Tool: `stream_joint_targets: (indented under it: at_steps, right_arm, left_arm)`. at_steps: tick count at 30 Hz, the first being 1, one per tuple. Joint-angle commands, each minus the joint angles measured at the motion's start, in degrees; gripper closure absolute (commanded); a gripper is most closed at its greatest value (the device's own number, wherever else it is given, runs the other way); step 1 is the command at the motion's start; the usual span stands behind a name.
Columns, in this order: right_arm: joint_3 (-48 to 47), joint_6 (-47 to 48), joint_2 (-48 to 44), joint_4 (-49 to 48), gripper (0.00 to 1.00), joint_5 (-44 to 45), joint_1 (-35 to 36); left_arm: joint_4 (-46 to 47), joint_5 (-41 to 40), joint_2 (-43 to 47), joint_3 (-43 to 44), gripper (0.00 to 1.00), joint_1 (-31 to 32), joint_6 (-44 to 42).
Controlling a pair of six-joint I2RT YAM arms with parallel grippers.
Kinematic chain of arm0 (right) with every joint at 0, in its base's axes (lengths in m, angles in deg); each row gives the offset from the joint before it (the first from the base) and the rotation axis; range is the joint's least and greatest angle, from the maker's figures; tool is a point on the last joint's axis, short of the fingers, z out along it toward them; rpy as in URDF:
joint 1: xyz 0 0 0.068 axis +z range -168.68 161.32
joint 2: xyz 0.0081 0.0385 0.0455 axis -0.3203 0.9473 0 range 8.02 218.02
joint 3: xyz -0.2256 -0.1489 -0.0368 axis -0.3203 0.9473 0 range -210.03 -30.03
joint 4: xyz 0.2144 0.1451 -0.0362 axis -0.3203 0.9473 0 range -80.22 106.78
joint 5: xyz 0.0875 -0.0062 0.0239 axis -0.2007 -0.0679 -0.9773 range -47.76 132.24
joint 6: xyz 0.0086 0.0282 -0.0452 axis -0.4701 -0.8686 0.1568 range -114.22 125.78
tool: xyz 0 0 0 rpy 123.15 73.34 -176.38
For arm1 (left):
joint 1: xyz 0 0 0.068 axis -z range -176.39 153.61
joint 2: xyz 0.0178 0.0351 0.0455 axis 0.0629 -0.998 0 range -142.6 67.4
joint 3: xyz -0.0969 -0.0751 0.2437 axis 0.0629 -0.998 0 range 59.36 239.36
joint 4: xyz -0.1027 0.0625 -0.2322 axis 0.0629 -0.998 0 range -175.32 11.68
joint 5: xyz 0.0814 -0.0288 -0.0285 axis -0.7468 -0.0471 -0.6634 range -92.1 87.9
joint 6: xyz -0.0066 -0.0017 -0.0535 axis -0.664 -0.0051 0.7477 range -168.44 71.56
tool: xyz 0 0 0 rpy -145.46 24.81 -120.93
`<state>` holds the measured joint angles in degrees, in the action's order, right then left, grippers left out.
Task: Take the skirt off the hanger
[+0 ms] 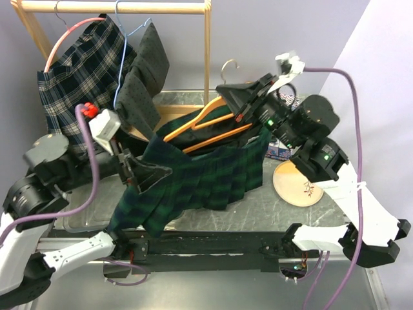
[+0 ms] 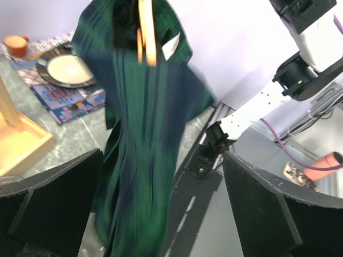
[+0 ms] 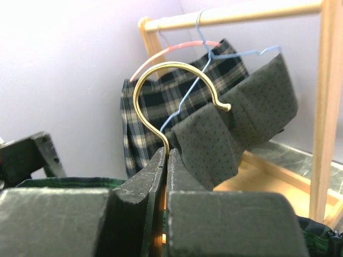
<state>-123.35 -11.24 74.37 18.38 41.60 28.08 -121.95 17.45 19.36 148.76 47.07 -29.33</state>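
A dark green and navy plaid skirt [image 1: 200,174] hangs from an orange hanger [image 1: 206,126] with a gold hook [image 3: 161,80]. My right gripper [image 1: 237,103] is shut on the hook's neck and holds the hanger tilted above the table; in the right wrist view the jaws [image 3: 166,158] pinch the gold wire. My left gripper [image 1: 147,174] is open at the skirt's lower left part. In the left wrist view [image 2: 161,160] the skirt [image 2: 139,134] hangs between the wide-open fingers, nearer the left one, with the hanger [image 2: 146,32] above.
A wooden rack [image 1: 206,39] at the back holds a plaid skirt [image 1: 77,71] on a pink hanger and a grey dotted skirt [image 1: 142,71] on a blue hanger. A plate [image 1: 298,184] lies at the right. A clear tray [image 1: 84,216] sits at the near left.
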Motion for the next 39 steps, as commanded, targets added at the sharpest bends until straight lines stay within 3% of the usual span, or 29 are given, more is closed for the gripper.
stream_joint_targets:
  at_steps: [1,4,6,7,9,10,11,15,19,23,29,32,35,36,38,39]
  right_arm:
    - [-5.5,-0.8,-3.3,-5.3,1.00,3.2,-0.8]
    - [-3.2,-1.1,-6.0,-6.8,1.00,4.3,-1.0]
    - [-3.3,-1.1,-6.7,-6.8,1.00,5.3,-1.0]
    - [-3.4,-1.2,-7.0,-6.6,1.00,5.9,-1.1]
    - [-2.8,-1.6,-7.5,-6.8,1.00,8.6,-1.1]
    - [-2.1,-2.3,-8.4,-7.6,1.00,9.5,-1.5]
    - [-1.3,-2.5,-8.9,-8.1,1.00,10.1,-1.7]
    - [-0.5,-4.9,-9.4,-8.3,1.00,16.1,-4.6]
    - [-0.2,-19.7,-10.7,-8.0,1.00,20.6,-11.9]
    - [-1.1,-22.4,-11.6,-10.5,1.00,18.9,-13.9]
    - [-0.3,-23.0,-13.2,-13.6,1.00,19.4,-14.0]
    - [-0.4,-23.2,-13.4,-17.0,1.00,16.6,-14.1]
    - [-13.1,-26.0,-7.0,-10.7,1.00,5.3,-14.2]
    - [-15.3,-26.9,-5.1,-9.7,1.00,1.0,-14.1]
    - [-16.2,-27.9,-5.4,-9.0,1.00,-0.4,-14.1]
    - [-15.0,-28.0,-7.2,-9.6,1.00,0.7,-14.2]
  left_arm:
    - [1.0,-0.8,2.0,-1.3,0.01,0.0,-4.2]
    - [0.9,1.4,1.7,-2.0,0.03,0.0,-5.0]
    - [-0.6,2.5,0.9,-1.9,0.10,0.0,-5.7]
    - [-1.1,2.4,0.2,-1.9,0.29,0.0,-5.8]
    - [-2.1,0.9,-0.3,-2.0,0.56,0.0,-5.8]
    - [-2.5,0.0,-0.6,-2.5,0.90,0.0,-5.6]
    - [-3.1,-1.1,-0.7,-2.5,0.99,0.0,-5.4]
    - [-5.1,-7.1,-0.2,-1.9,0.99,0.0,-4.8]
    - [-8.6,-16.1,-0.6,3.1,0.99,0.0,-2.9]
    - [-6.4,-21.8,3.6,-2.2,0.99,0.0,1.4]
    - [-4.8,-21.1,5.0,-3.5,0.99,0.0,4.1]
    - [-5.0,-22.0,3.6,0.5,0.99,0.0,4.6]
    - [-3.7,-28.4,2.2,6.5,0.99,0.0,1.9]
    - [-3.4,-33.6,1.6,11.9,0.99,0.0,-0.5]
    - [-2.7,-37.8,-1.3,18.8,0.99,0.0,-5.0]
    - [-2.5,-39.4,-4.4,26.3,0.99,0.0,-6.5]
